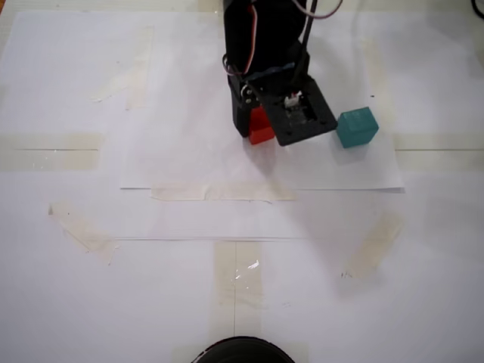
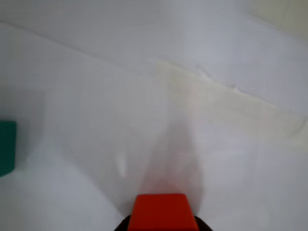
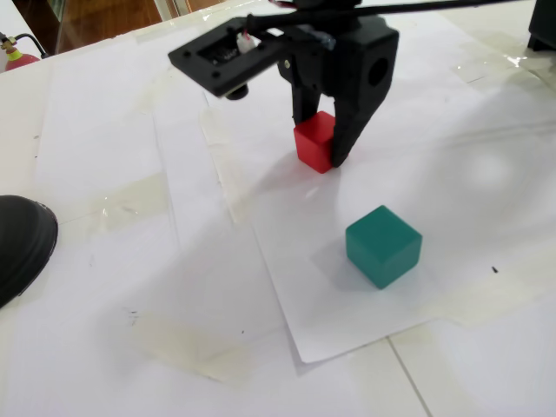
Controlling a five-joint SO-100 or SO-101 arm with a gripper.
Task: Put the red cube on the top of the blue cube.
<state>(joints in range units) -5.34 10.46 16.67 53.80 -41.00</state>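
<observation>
The red cube (image 3: pixel 313 143) sits between the black fingers of my gripper (image 3: pixel 319 143), which is shut on it. The cube is at or just above the white paper; I cannot tell whether it touches. In a fixed view the red cube (image 1: pixel 262 128) peeks out under the gripper (image 1: pixel 261 130). The blue cube (image 1: pixel 356 126) stands alone on the paper to its right, just beyond the gripper body in that view. In another fixed view the blue cube (image 3: pixel 383 245) lies nearer the camera. The wrist view shows the red cube (image 2: pixel 161 211) at the bottom edge and the blue cube (image 2: pixel 7 147) cut off at the left edge.
White paper sheets (image 1: pixel 189 151) taped with pale tape (image 1: pixel 236 272) cover the table. A black rounded object (image 1: pixel 240 350) sits at the near edge, also seen as a black rounded object (image 3: pixel 22 243) at the left. A small red item (image 3: pixel 17 59) is at the far left corner.
</observation>
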